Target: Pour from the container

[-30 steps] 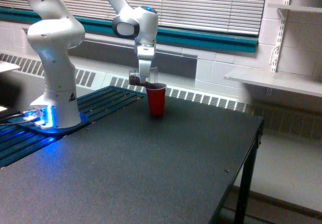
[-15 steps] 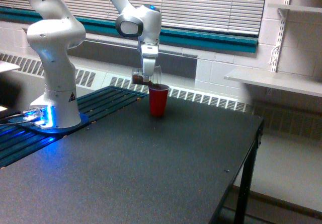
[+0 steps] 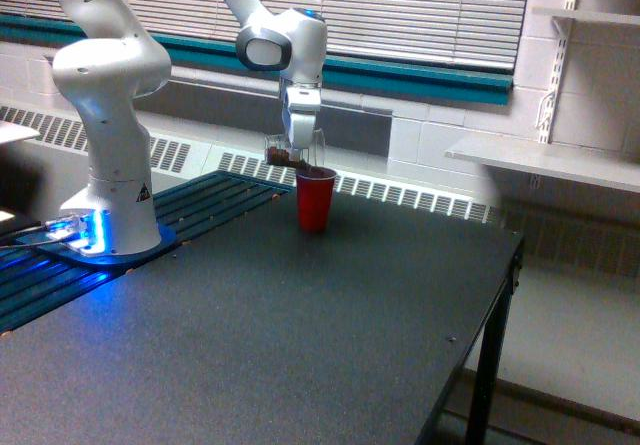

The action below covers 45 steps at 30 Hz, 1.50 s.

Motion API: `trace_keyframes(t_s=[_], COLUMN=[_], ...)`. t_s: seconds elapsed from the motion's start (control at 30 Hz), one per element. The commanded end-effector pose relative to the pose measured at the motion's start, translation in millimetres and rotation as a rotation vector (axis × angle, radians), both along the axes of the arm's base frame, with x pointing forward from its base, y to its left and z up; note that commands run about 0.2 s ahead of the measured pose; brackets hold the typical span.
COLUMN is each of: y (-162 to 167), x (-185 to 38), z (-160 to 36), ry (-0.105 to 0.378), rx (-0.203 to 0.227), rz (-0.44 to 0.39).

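While the end effector (image 3: 297,150) grips one tilted clear container (image 3: 287,154), one red cup (image 3: 314,199) stands below.

The white arm reaches over, its tool (image 3: 298,151) pointing sideways, clamped shut.

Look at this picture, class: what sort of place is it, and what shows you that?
Probably a robotics lab or workshop: a white robot arm is mounted beside a plain black table, under blinds, with bare wall shelves on painted block walls.
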<state>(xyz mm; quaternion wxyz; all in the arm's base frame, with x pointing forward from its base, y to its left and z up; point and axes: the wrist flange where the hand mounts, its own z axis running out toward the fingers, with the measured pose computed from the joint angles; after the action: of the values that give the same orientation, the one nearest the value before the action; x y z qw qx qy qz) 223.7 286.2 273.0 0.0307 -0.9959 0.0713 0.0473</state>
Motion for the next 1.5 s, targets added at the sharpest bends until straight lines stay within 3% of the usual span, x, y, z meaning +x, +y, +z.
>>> trace_keyframes(t_s=[0.03, 0.6, 1.0, 1.5], y=[3.9, -5.5, -7.4, -4.9], x=[-0.6, -1.0, -5.5, 1.5], z=[3.3, 10.6, 8.8, 10.7], ry=[0.009, 0.006, 0.047, 0.051], rx=[-0.005, -0.037, -0.060, -0.084], rz=[0.028, 0.041, 0.081, 0.115])
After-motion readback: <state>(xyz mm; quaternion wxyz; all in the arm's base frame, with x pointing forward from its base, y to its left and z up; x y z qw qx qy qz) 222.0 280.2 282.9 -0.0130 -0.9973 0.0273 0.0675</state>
